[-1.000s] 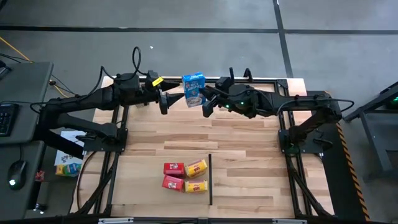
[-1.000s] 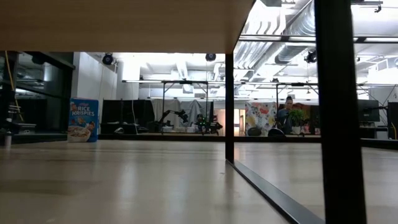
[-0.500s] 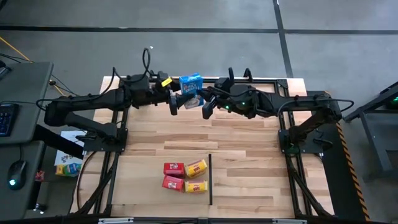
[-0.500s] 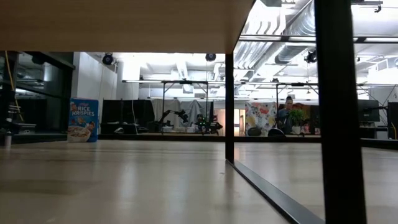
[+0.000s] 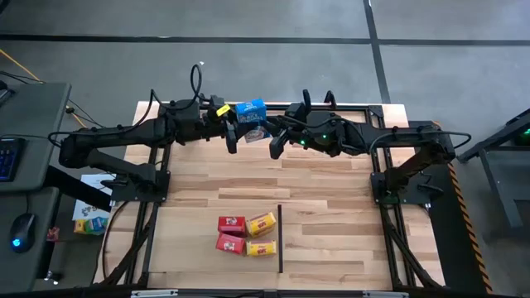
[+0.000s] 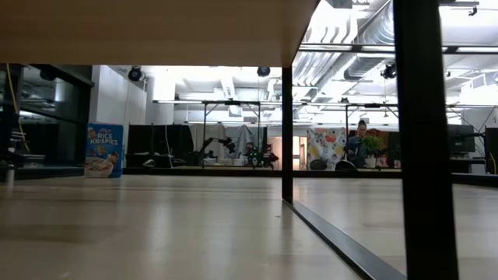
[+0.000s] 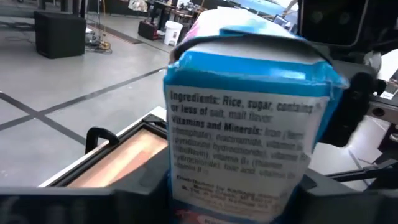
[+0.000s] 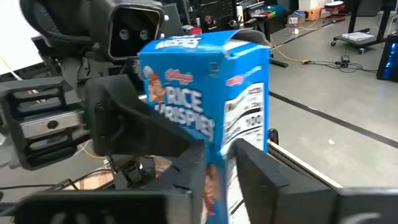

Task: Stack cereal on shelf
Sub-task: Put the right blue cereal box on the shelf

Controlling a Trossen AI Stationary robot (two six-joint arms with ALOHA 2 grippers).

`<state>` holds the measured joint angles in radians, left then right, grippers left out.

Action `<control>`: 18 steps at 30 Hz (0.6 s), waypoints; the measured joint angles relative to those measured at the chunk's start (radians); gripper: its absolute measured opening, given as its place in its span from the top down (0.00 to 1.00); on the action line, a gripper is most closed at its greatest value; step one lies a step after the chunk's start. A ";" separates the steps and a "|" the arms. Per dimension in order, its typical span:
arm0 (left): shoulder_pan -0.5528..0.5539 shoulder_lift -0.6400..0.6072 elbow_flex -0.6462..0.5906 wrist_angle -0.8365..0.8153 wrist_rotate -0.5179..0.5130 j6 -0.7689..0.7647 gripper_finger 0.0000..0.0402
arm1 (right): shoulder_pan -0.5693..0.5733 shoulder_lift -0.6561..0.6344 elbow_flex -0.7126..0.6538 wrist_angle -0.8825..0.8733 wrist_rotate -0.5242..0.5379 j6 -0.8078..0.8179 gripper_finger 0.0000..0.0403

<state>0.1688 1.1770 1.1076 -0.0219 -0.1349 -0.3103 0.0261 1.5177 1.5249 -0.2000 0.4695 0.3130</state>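
Note:
One blue cereal carton [image 5: 251, 110], printed Rice Krispies, is up in the air over the table's far edge, between both grippers. My left gripper [image 5: 234, 132] reaches it from the left and my right gripper [image 5: 273, 139] from the right; the left is closing on it, the right opening to let it go. The carton fills the left wrist view [image 7: 249, 143] and stands in the middle of the right wrist view [image 8: 205, 87]. Two red cartons [image 5: 231, 233] and two yellow cartons [image 5: 262, 235] lie on the table near its front. A blue carton [image 6: 103, 150] stands upright far off in the low view. My left gripper comes level from the table's left and has the carton between its two fingers. One finger [image 8: 155, 127] lies across the printed front face [image 8: 180, 102]; the other is hidden behind the carton. The carton is clear of the table. My right gripper is opening to let go of the carton's lower part [image 8: 217, 168] between its two fingers [image 8: 261, 168], coming level from the table's right. The carton stands up from the fingers, roughly upright, lifted clear of the table.
A thin black upright [image 5: 280, 238] stands just right of the red and yellow cartons. In the low view a wooden board [image 6: 148, 31] spans overhead on black posts [image 6: 287, 132]. Black frames [image 5: 153, 178] flank the table. Bare wood lies across the table's middle.
My left gripper has moved right, toward the blue carton, and taken it between its fingers. The carton has shifted a little left and tipped: its front face showed from above before, its top shows now. The cartons on the table have kept still.

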 joint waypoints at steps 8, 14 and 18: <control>0.017 -0.067 0.000 -0.114 -0.006 0.033 0.75 | 0.000 -0.062 0.000 -0.085 -0.002 -0.010 0.50; 0.019 -0.222 0.000 -0.332 0.039 0.058 0.73 | 0.001 -0.136 0.000 -0.232 0.001 -0.001 0.40; -0.047 -0.340 0.000 -0.490 0.137 -0.004 0.75 | 0.001 -0.162 0.000 -0.316 0.001 0.026 0.40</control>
<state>0.1219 0.8372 1.1076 -0.5114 0.0021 -0.3140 0.0273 1.3554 1.5246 -0.5163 0.4706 0.3386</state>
